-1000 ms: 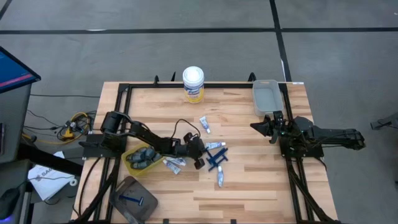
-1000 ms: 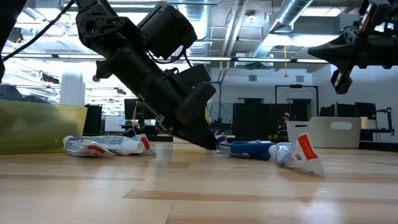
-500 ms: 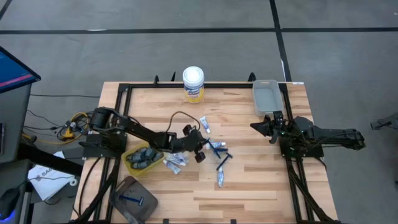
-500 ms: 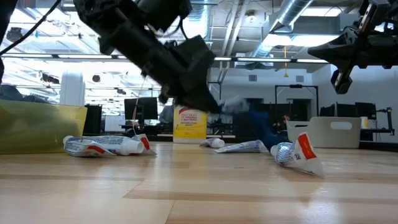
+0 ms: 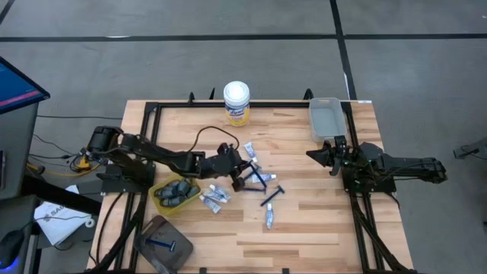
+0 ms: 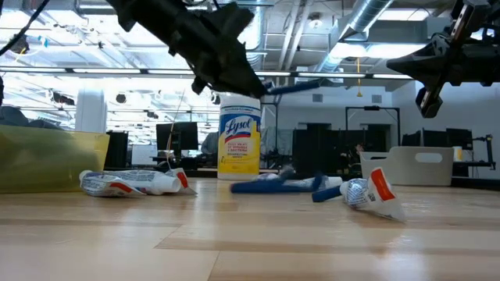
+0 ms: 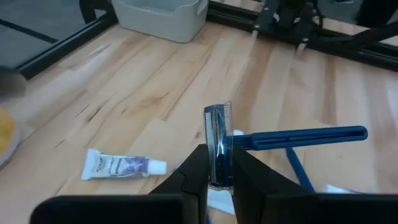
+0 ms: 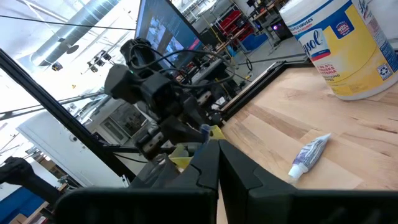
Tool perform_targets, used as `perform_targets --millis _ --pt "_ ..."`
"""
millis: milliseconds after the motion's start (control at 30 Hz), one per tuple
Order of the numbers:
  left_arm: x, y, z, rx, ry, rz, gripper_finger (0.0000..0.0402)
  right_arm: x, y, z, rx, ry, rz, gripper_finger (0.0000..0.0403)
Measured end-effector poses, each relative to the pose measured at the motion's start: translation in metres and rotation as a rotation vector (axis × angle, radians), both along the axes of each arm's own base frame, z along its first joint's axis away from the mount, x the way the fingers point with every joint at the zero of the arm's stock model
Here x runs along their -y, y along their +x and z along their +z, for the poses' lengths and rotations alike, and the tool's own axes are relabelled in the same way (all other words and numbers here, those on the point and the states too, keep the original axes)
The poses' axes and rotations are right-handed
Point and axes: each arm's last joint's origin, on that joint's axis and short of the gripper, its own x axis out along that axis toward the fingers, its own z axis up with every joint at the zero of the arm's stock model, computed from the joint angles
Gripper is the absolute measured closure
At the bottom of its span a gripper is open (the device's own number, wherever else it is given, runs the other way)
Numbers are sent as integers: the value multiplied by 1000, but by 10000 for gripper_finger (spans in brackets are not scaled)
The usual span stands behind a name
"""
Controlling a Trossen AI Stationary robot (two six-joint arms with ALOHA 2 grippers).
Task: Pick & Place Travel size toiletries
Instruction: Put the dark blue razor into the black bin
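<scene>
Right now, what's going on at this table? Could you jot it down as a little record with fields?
Left hand: raised above the table's middle, shut on a blue razor, gripped at its head.
Right hand: shut, holding nothing, waiting at the table's right side.
Loose on the table: other blue razors, several small white tubes.
Yellow bin: holds dark grey sticks.
Dark tray: holds one razor.
Grey bin: far right corner, looks empty.
Wipes canister: upright at the far edge.
</scene>
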Motion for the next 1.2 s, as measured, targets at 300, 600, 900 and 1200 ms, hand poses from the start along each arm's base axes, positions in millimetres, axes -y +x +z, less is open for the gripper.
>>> perform_targets --millis 300,600,900,1200 --pt "6 -3 1 -20 -132 -119 362 0 0 0 0 0 0 403" --pt "57 -29 19 -105 -375 -534 362 0 0 0 0 0 0 403" --pt "97 -97 60 -186 -462 -576 366 0 0 0 1 0 0 403" --pt "134 -155 66 -353 -543 -646 362 0 0 0 1 0 0 403"
